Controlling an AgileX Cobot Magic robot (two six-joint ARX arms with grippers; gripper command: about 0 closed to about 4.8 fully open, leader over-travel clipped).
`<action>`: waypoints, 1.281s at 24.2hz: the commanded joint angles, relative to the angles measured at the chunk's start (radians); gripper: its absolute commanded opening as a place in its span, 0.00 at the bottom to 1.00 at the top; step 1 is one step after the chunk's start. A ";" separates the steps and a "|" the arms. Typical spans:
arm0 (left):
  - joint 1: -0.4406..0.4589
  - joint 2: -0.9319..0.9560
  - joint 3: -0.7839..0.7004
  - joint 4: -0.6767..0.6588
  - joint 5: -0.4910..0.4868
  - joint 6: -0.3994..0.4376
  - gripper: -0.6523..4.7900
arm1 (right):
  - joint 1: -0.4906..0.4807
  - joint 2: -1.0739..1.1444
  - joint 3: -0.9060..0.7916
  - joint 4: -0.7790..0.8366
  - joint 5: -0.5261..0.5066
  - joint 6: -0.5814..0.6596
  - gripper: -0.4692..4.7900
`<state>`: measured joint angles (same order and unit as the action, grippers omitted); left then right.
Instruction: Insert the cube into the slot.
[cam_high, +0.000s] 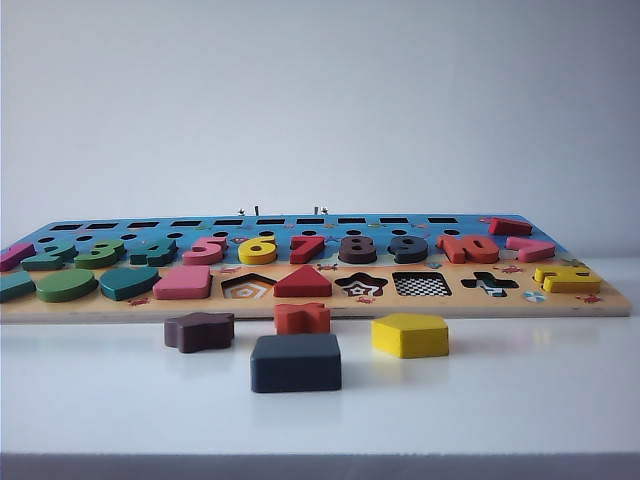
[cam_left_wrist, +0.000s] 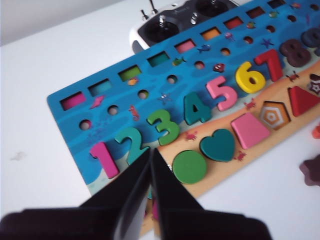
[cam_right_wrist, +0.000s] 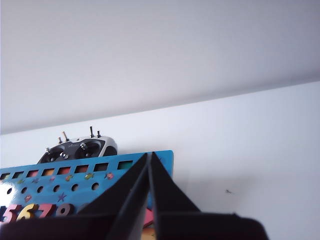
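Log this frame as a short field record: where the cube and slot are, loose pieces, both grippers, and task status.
cube: dark navy square block on the table, in front of the board
slot: checkerboard square cut-out, unfilled
loose pieces nearby: brown star-like block, red block, yellow pentagon
left gripper: shut, above the board's low-number end, holding nothing
right gripper: shut, near the board's far corner, holding nothing
behind board: remote controller
status: cube not yet picked up

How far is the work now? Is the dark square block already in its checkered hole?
Nothing is done yet. The cube lies on the table in front of the puzzle board, untouched, and the slot is empty. In hand: nothing; the left gripper is shut above the board's number end, and the right gripper is shut over the board's far corner. Left: grasp the cube, carry it and insert it.
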<state>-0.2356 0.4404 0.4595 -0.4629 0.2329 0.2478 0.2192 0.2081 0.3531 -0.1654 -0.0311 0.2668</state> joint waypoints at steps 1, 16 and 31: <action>-0.046 0.059 0.074 -0.095 0.008 0.026 0.15 | 0.023 0.087 0.081 -0.072 -0.053 -0.002 0.09; -0.205 0.273 0.304 -0.347 0.193 0.025 0.15 | 0.255 0.649 0.562 -0.477 -0.452 -0.454 0.36; -0.238 0.486 0.462 -0.401 0.354 0.025 0.15 | 0.656 1.012 0.695 -0.676 -0.030 -0.657 0.82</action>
<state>-0.4740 0.9237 0.9165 -0.8955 0.5697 0.2665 0.8539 1.2152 1.0424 -0.8455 -0.0761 -0.3481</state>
